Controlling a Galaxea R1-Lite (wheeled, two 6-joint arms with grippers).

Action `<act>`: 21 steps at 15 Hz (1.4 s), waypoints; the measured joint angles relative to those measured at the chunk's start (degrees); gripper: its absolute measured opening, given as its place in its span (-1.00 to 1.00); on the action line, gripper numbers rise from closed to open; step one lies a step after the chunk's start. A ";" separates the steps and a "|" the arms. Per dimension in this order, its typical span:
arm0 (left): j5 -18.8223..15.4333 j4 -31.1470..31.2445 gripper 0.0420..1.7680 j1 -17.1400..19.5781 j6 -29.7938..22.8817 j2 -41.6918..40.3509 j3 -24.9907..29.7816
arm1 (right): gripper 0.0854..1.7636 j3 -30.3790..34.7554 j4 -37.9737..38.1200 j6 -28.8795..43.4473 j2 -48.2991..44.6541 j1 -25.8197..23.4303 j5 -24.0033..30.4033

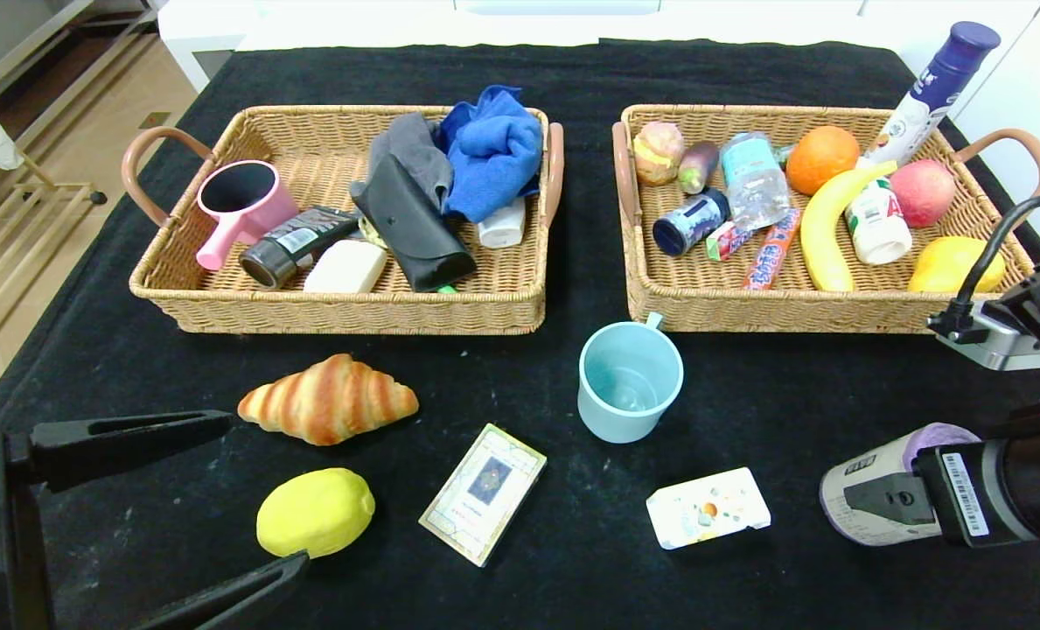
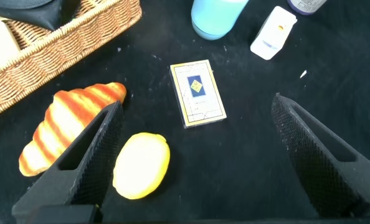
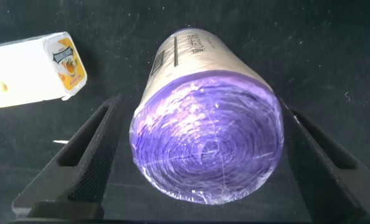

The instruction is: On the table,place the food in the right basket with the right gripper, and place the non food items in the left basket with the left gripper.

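While I look down: both baskets (image 1: 345, 306) sit far, already loaded.
Mug (image 1: 629, 381): mid-table, before the right basket (image 1: 821, 311).
Roll (image 3: 207, 134): between my right gripper's (image 3: 203, 165) spread fingers, ungripped.
Lemon (image 2: 141, 165): by my spread left gripper (image 2: 197, 158).

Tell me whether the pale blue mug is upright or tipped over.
Upright. The pale blue mug stands on the table with its open mouth facing up.
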 joint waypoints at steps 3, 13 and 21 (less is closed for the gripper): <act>0.02 -0.02 0.94 0.00 0.13 -0.04 0.00 | 0.94 0.02 -0.06 0.16 0.15 -0.17 -0.07; 0.07 -0.02 0.94 0.00 0.83 -0.23 0.12 | 0.19 0.88 -1.30 1.38 1.33 -0.32 -0.16; 0.10 -0.11 0.94 0.00 1.05 -0.30 0.50 | 0.12 1.66 -1.16 1.21 0.54 -0.21 -0.13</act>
